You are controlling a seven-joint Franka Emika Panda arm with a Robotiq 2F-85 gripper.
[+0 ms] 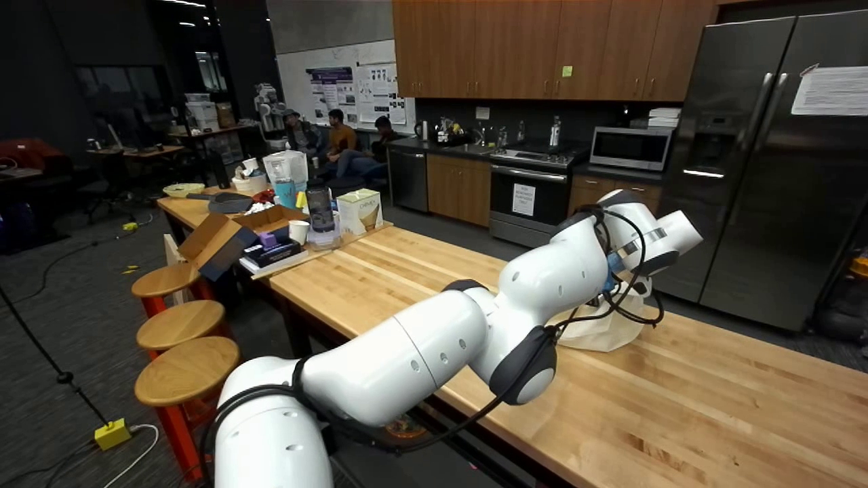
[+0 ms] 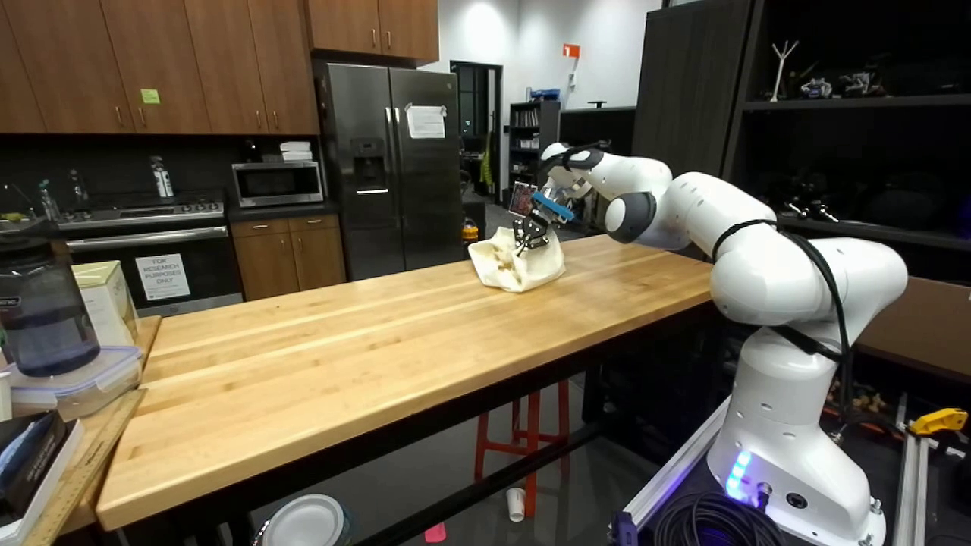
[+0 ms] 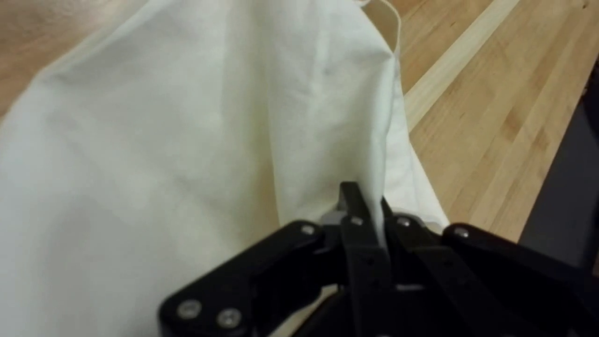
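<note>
A crumpled cream cloth bag [image 2: 510, 265] rests on the wooden table [image 2: 318, 349], seen in both exterior views. The bag [image 3: 164, 154] fills much of the wrist view, and a thin loop stands out at its upper right edge. My gripper [image 3: 368, 199] is shut on a fold of this cloth, which rises between the two black fingers. In an exterior view the gripper [image 2: 532, 233] angles down into the upper part of the bag. Most of the bag [image 1: 600, 332] is hidden behind the arm in an exterior view, and the fingers cannot be seen there.
At the table's far end stand an open cardboard box [image 1: 217, 240], a dark jug [image 1: 320, 207], a carton [image 1: 360, 211] and a white cup [image 1: 298, 231]. Wooden stools [image 1: 187, 369] line one side. A steel fridge [image 2: 394, 171] stands beyond the table.
</note>
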